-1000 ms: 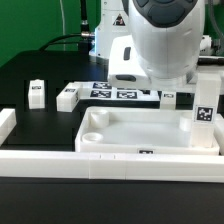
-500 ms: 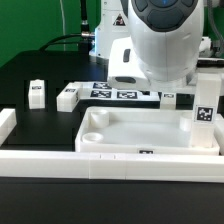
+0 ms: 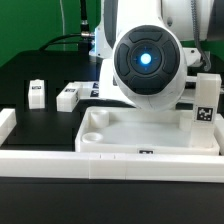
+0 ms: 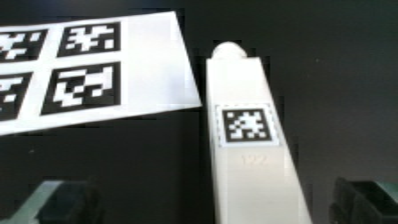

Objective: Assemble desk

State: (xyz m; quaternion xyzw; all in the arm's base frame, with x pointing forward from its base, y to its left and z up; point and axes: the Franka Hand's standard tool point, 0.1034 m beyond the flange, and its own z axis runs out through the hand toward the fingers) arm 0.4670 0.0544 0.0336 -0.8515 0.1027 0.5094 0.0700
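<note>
White plastic on a black worktop (image 3: 40, 70), as far as I can see. Where do the parts lie, and how does the tool stand?

— In the wrist view the tool (image 4: 214, 197) has its jaws wide apart, one finger (image 4: 59, 200) on each side of a leg (image 4: 246, 130) that lies flat on the worktop. Dark room is left on both sides of the leg. Its tapered end is just beside the marker board (image 4: 89, 70); whether the two edges touch I cannot tell. The tabletop (image 3: 140, 128) lies rim up near the front, close along the wall (image 3: 100, 164). A corner leg (image 3: 204, 118) stands upright on it at the exterior view's right, and a round socket (image 3: 93, 131) is bare at the other side. The floor between those two is free.

And what is hidden or cut off?

— The arm (image 3: 148, 60) fills the middle of the exterior view and covers the tool, the leg beneath it and nearly all of the marker board. At the exterior view's left an outer leg (image 3: 38, 93) lies flat and an inner leg (image 3: 68, 97) lies near it. They are apart from each other and from the tabletop, with open worktop around them. The corner leg's foot is behind the rim, so whether it sits in a socket I cannot tell. In the wrist view the frame cuts off the fingers and the leg's near end.
</note>
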